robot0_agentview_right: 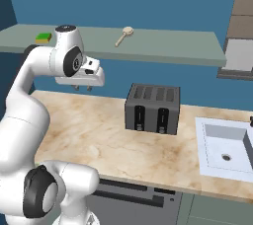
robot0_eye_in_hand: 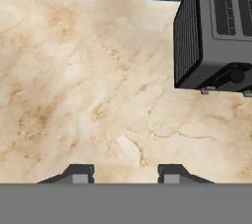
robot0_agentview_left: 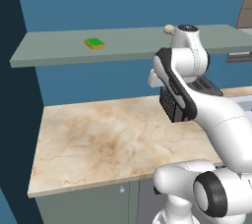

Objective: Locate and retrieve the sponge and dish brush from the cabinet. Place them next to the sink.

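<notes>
The tabletop [robot0_agentview_left: 98, 134] spreads widest here, pale marble running from the blue wall out to its front edge, and my hand looks straight down at a bare patch of it. Above it the cabinet [robot0_agentview_right: 163, 46] runs as one long grey-green shelf board along the wall, higher than my hand. To the far right the sink [robot0_agentview_right: 210, 142] is set into the tabletop, pale and rectangular, with nothing lying beside it yet. Between the sink and my hand stands the black toaster [robot0_agentview_right: 152, 108], slots up; in the hand view it sits just off to one side.

My gripper [robot0_agentview_right: 82, 88] hangs over the tabletop, pointing down, jaws part-way apart with nothing between them.

The sponge [robot0_agentview_left: 94, 43], green on top and orange below, lies flat on the shelf toward its left end. The dish brush [robot0_agentview_right: 124, 36] lies on the same board further right, round head toward the wall and thin handle slanting forward and left. The brush seems the nearer of the two, sitting above and to the right of my gripper.

So both things lie above me and back toward the wall. I judge that the coming move is a rise and reach inward, with my jaws set across the brush handle's slant.
</notes>
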Controlling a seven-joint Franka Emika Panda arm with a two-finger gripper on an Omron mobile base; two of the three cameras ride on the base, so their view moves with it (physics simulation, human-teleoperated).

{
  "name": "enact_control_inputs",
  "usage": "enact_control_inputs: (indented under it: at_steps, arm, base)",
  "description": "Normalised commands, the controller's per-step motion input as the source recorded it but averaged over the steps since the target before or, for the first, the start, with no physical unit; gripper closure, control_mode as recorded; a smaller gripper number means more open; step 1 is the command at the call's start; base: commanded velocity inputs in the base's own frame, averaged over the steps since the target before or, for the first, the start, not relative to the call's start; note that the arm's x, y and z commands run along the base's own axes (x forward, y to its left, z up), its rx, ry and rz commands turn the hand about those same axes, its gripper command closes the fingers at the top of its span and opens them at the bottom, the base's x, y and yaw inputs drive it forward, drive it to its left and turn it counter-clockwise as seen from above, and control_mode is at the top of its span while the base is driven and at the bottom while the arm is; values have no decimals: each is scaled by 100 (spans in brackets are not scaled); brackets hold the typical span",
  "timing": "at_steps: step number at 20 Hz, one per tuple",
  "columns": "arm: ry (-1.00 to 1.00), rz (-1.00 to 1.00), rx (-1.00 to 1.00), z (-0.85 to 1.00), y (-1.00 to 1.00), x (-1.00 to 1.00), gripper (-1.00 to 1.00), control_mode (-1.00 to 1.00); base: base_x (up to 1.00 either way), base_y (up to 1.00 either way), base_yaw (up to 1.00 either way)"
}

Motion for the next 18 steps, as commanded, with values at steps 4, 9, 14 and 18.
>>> enact_control_inputs:
  at_steps: [4, 9, 14, 18]
  arm:
    - [-4, -1, 0, 0, 0, -14, -100, -100]
    - [-14, -11, 0, 10, 0, -12, -100, -100]
    - [-21, -13, 0, 31, 0, -23, -100, -100]
    - [-22, -14, 0, 43, -1, -14, -100, -100]
  base:
    - [0, 0, 0]
    - [0, 0, 0]
    - [0, 0, 0]
    - [0, 0, 0]
